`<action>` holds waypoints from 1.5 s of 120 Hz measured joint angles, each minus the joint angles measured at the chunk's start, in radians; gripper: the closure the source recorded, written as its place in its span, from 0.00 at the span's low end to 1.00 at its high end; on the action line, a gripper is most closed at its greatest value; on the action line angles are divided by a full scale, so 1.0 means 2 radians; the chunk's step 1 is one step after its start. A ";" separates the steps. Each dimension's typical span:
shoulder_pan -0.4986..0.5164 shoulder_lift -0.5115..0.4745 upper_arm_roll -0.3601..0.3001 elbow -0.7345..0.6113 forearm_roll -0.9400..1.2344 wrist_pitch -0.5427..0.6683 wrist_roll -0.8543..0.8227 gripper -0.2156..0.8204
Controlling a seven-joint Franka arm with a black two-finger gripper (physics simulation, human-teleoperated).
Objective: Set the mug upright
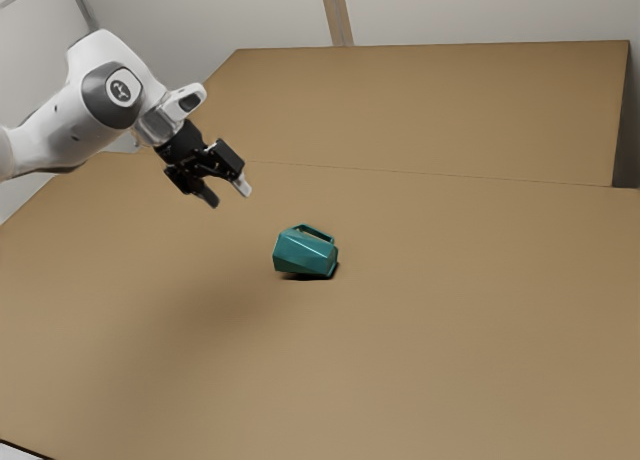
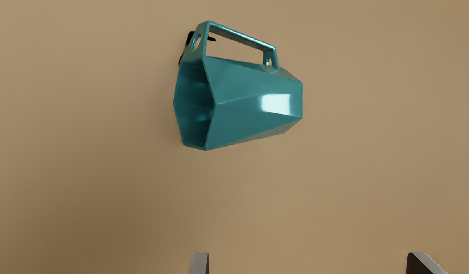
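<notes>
Gripper point(image 2: 308, 262) spread, empty, above the table point(image 1: 450, 350); mug point(image 2: 249, 99) on its side on the table. Looks like approach step. Next: align, descend, clamp mug, rotate it upright.

A broad, plain brown worktop point(image 1: 450, 350) has a thin seam point(image 1: 400, 172) across it. Beyond the worktop are a pale grey wall point(image 1: 480, 10) and an upright wooden strip point(image 1: 337, 15); soft shadow dims part of the worktop.

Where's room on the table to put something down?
Bare table lies between the mug and the exterior view's bottom edge, and past the mug toward the exterior view's right. The mug's other side is tighter: the open gripper hovers there.
</notes>
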 joint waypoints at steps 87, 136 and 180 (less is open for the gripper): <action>0.052 0.051 0.017 -0.083 -0.245 0.042 0.240 0.24; 0.057 0.081 0.017 -0.093 -0.310 0.039 0.343 0.24; 0.049 0.115 0.016 -0.081 -0.327 0.043 0.394 0.24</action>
